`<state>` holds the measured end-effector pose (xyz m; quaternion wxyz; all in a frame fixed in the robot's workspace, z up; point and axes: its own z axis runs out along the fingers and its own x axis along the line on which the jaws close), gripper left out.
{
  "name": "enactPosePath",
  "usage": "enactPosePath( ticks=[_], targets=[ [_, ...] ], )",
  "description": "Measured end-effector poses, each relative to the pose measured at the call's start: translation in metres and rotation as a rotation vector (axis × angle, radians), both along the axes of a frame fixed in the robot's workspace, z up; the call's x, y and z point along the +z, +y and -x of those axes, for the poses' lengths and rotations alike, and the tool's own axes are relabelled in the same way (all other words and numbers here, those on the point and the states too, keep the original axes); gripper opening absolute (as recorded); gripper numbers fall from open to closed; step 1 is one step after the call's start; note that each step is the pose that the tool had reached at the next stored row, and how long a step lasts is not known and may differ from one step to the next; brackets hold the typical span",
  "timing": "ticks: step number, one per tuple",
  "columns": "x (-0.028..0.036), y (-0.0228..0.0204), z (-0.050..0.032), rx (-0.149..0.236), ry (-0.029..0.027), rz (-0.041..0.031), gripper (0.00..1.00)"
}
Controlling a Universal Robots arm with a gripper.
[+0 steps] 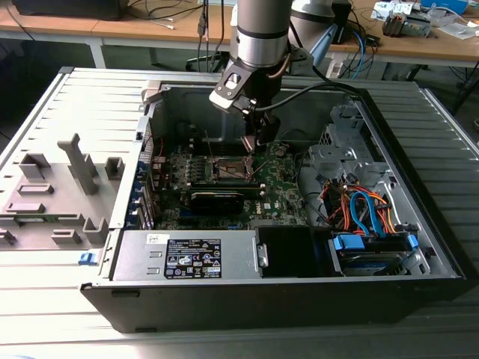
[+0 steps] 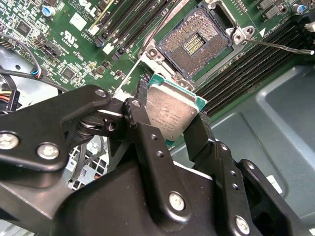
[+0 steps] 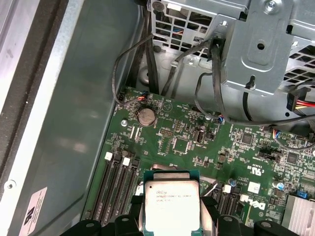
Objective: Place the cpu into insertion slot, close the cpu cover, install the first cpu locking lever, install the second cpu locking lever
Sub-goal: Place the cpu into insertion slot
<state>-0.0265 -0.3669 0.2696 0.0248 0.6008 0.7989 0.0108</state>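
One cpu, seemingly within the claw

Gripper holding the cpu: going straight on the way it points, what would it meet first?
Probably the open insertion slot, or its near rim: the gripper holds the cpu just short of it. Depth is unclear, so alignment is uncertain.

Bare insertion slot (memory slots alongside)
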Motion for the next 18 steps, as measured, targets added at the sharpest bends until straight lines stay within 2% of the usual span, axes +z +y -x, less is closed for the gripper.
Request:
enactPosePath(
  ticks=[18],
  targets=[
    [-0.0002, 0.0000, 0.0000, -0.021, 0.0001, 0.0006, 0.55]
  ],
)
